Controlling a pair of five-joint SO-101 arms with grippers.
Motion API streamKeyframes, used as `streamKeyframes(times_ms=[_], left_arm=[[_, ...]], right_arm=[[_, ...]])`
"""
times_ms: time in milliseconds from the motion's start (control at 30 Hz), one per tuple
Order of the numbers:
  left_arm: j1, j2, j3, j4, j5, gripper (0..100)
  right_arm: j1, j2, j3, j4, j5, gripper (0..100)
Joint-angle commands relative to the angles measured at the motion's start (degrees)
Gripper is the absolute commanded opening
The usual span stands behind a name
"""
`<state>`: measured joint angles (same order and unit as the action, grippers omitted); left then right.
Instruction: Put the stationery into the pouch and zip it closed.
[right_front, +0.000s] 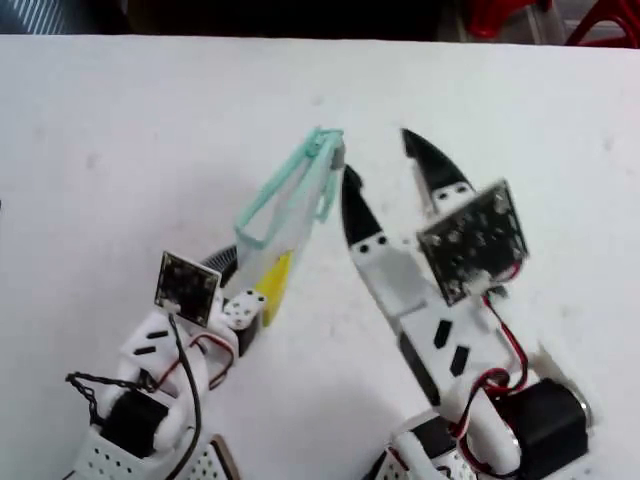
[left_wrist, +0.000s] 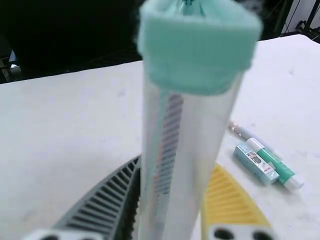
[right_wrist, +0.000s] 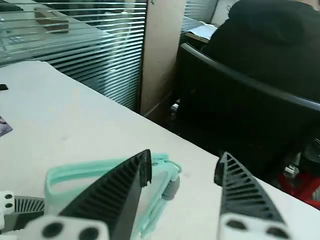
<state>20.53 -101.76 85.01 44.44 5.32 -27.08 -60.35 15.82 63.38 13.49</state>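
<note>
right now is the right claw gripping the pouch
No, the right claw is open beside the pouch, which the left claw holds.

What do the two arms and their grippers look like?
Both arms are white with black motors and red-and-black wires. The left gripper has one grey ribbed finger and one yellow; the right gripper has two black, pointed, ribbed fingers. Each wrist carries a dark square camera board.

White arm shells (right_front: 400, 280), right hand (right_front: 375, 155) black ribbed fingers (right_wrist: 120, 190), left hand (right_front: 260, 255) grey and yellow, seemingly red-black wires (right_front: 512, 352)
</note>
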Motion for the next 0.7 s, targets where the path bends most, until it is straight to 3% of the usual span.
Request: streamKeyframes(times_ms=[0,233,433,667], left_arm=[[0.6,0.2,-0.2,0.6,-0.4,18],[0.6,0.2,-0.2,0.8,-0.4,18],[0.6,0.2,-0.2,0.7,-0.2,18],[0.6,0.2,-0.2,0.8,-0.2,18]], right_arm=[[6.9,-1.7,8.4,2.9,0.7,19.8],[19.5,-2.0,28.0,-10.5,0.2,19.8],[15.8,-2.3,42.5,-20.4,0.7,20.1],[15.3,-2.3,47.5,-24.8,0.6,20.1]])
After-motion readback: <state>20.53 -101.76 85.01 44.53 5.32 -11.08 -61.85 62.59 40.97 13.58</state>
